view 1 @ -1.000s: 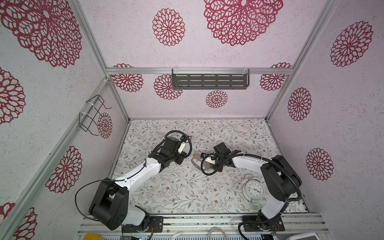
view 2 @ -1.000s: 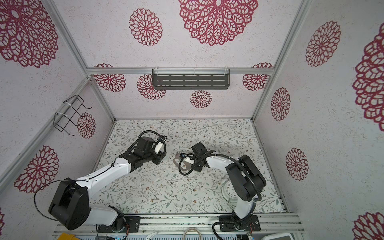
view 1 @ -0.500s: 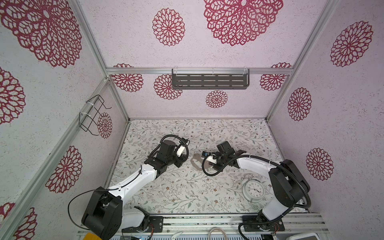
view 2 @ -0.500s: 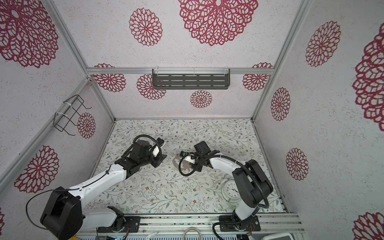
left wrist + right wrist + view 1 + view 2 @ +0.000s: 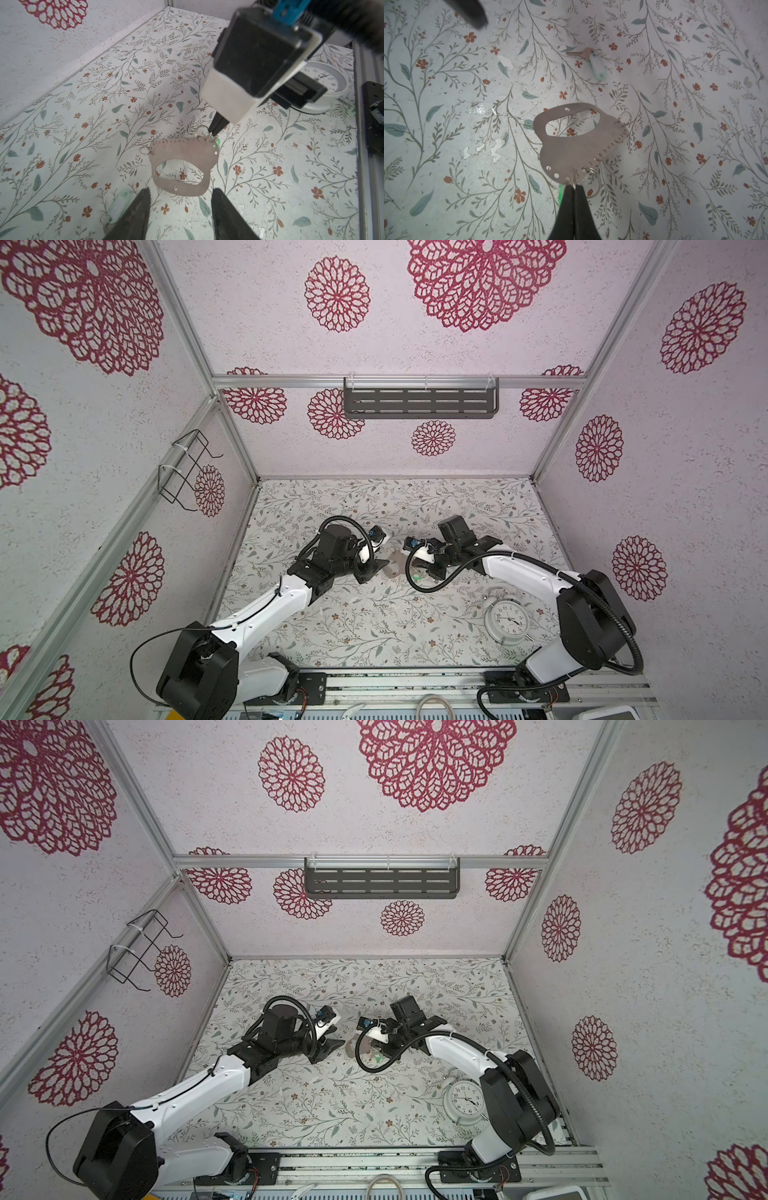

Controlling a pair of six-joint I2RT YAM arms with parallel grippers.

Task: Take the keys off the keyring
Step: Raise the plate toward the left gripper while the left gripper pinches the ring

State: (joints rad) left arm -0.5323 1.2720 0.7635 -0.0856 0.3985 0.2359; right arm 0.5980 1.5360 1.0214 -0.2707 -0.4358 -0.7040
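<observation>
Keyring (image 5: 182,153): flat sheet metal, dull brown-grey, matt, smooth, punched holes with clean edges. Each split ring (image 5: 624,118): thin steel wire, bright and shiny. Key (image 5: 576,53): coppery dull metal, low sheen. Pale tag (image 5: 598,66): smooth milky plastic, semi-translucent. Green tag (image 5: 560,194): vivid plastic, mostly hidden. Jaws of left gripper (image 5: 180,190) and right gripper (image 5: 574,186): matt black plastic, slightly grainy. Tabletop (image 5: 446,124): printed floral covering, paper-like, matt, scuffed, print flaked to white in patches, one small glossy smear. Clock (image 5: 506,618): smooth white casing, mild gloss. Walls (image 5: 685,448): rough, grainy, matt. Frame rails (image 5: 399,381): bare aluminium, satin. Shelf (image 5: 419,404): dark grey, matt.
</observation>
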